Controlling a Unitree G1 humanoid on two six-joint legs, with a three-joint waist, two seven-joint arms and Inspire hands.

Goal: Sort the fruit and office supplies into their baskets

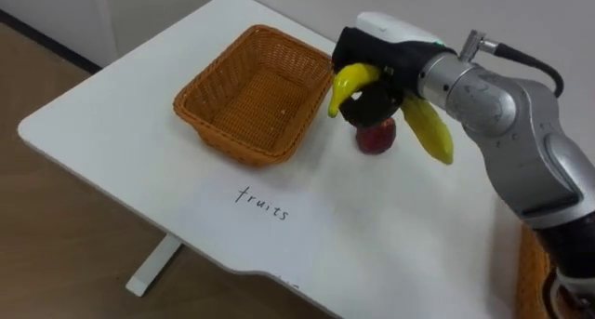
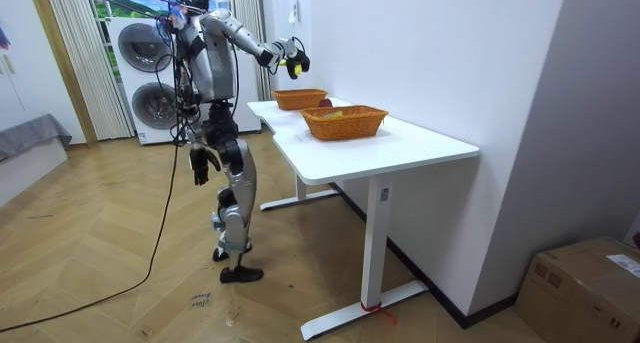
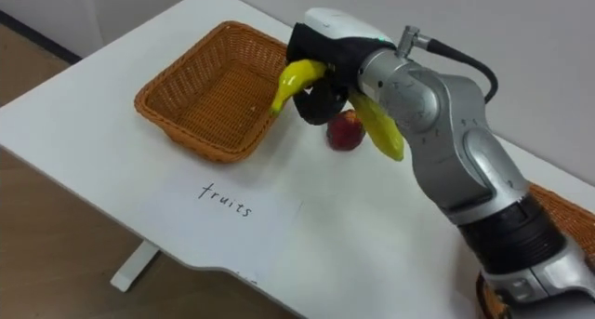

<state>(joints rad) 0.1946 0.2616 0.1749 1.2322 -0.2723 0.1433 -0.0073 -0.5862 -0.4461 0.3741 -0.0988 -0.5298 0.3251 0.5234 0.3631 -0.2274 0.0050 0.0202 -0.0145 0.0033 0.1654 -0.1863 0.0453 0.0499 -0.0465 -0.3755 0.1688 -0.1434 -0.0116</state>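
Observation:
A yellow banana point(image 1: 437, 131) is held in my right hand point(image 1: 372, 54), whose fingers are curled round its middle, so both ends stick out. The hand hovers just right of the empty wicker basket point(image 1: 212, 66) and above a red apple point(image 1: 376, 139) that lies on the white table point(image 1: 112, 124). In the right eye view the banana point(image 3: 383, 128), right hand point(image 3: 325, 42), apple point(image 3: 346, 133) and basket point(image 3: 177, 63) stand the same way. My left hand point(image 2: 200, 168) hangs relaxed at my side in the room view.
The word "fruits" point(image 1: 262, 205) is written on the table in front of the basket. A second wicker basket point(image 3: 558, 207) shows at the right edge. In the room view I stand at the table's far end, with both baskets point(image 2: 345, 121) on it and a wall behind.

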